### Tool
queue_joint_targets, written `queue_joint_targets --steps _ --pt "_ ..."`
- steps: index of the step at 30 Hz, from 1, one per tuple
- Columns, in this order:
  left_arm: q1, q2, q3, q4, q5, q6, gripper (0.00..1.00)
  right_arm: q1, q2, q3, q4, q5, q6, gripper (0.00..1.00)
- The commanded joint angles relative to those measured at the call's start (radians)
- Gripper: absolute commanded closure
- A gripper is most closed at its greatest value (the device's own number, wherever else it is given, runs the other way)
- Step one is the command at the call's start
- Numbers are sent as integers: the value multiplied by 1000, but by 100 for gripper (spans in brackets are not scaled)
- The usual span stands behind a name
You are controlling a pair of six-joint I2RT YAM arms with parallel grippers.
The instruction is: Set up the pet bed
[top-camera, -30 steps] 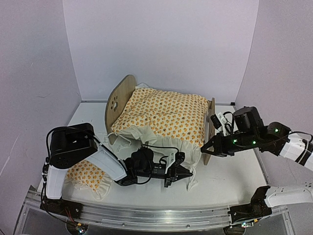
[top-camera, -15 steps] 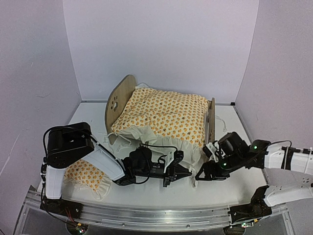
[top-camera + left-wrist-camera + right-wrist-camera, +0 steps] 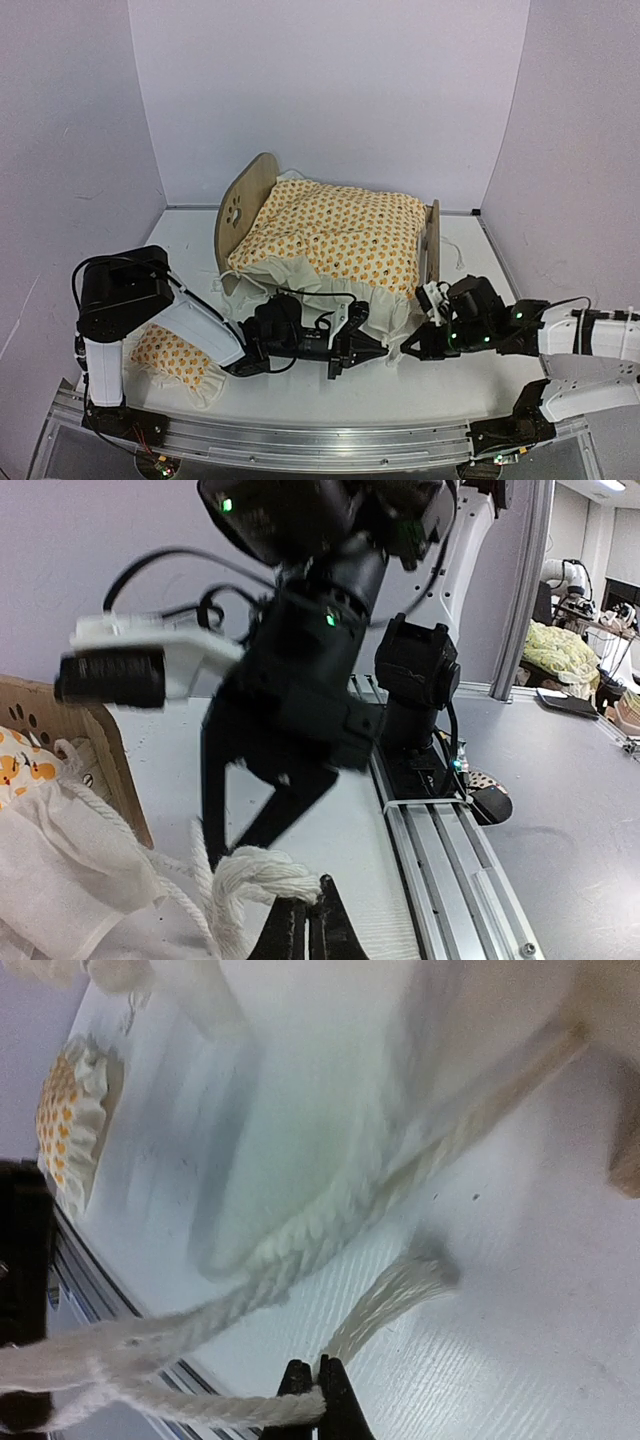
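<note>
The pet bed [image 3: 240,205] stands at the middle back, its plywood headboard on the left and its footboard [image 3: 432,243] on the right. An orange-patterned ruffled blanket [image 3: 340,235] covers it and hides the mattress. A white cord [image 3: 330,1230] hangs from the blanket's front hem. My left gripper [image 3: 381,346] is held above the table in front of the bed, shut on the cord's knot [image 3: 255,880]. My right gripper [image 3: 410,350] faces it from the right, almost touching it, and is shut on a strand of the same cord [image 3: 300,1405].
A small orange-patterned ruffled pillow [image 3: 175,355] lies at the front left beside the left arm's base. The metal rail [image 3: 320,445] runs along the near table edge. Purple walls close in the back and both sides.
My right arm came down from beside the footboard to the table front, opened, then shut on the cord. My left arm drew slightly leftward, still shut.
</note>
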Motion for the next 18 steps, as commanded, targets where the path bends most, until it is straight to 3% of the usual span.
queue_joint_targets --steps 1,5,12,16,18 --pt "-4 -135 -26 10 90 -23 100 4 -115 265 -334 227 15 100" --pt "-12 -224 -32 -76 161 -11 100 4 -103 444 -545 335 1 100" --pt "-23 -298 -11 -207 258 -13 100 -17 4 660 -613 581 -189 100" --pt "-23 -288 10 -228 258 -28 100 -115 103 665 -588 542 -211 100" --pt "-22 -279 17 -231 243 -40 100 -155 125 615 -507 436 -229 100"
